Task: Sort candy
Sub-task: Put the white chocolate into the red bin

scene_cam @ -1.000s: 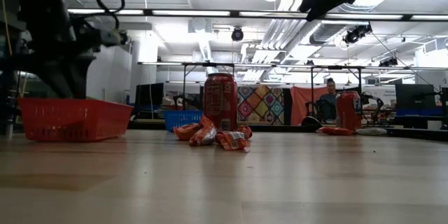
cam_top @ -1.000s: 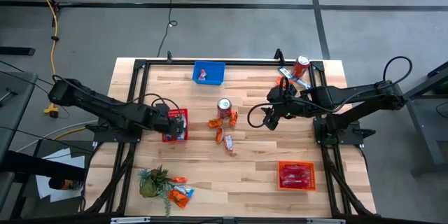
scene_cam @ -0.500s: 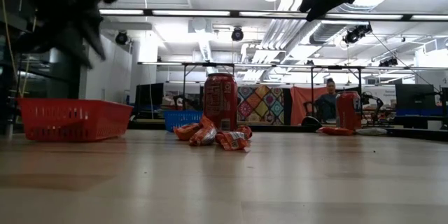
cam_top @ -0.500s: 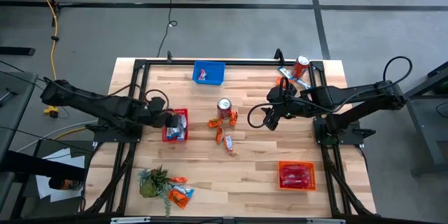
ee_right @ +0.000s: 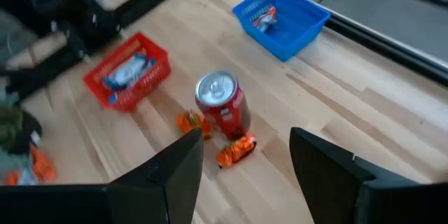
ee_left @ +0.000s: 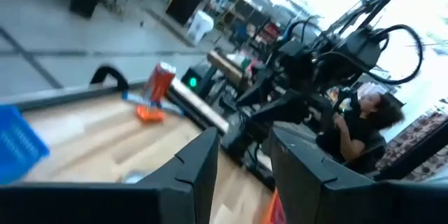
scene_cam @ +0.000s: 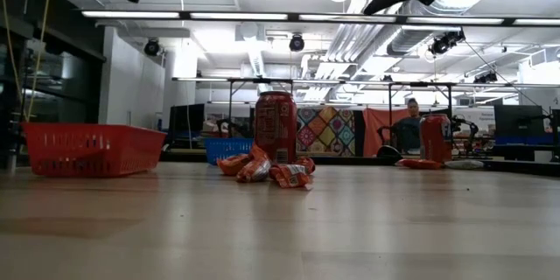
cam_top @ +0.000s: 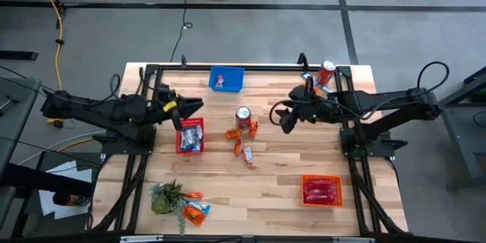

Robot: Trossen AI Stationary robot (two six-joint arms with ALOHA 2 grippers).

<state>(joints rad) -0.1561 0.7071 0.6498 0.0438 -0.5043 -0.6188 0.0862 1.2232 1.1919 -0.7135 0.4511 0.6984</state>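
Left tool, fingers apart and empty; table candy lies in mixed directions.

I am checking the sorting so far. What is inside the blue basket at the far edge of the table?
The blue basket holds one small wrapped candy, blue-and-white with some red. The rest of its floor looks bare; the near wall hides the corner behind it.

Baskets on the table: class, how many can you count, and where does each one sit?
3. A blue basket at the far edge, a red basket on the left side near the left arm, and an orange-red basket at the near right. None seems hidden.
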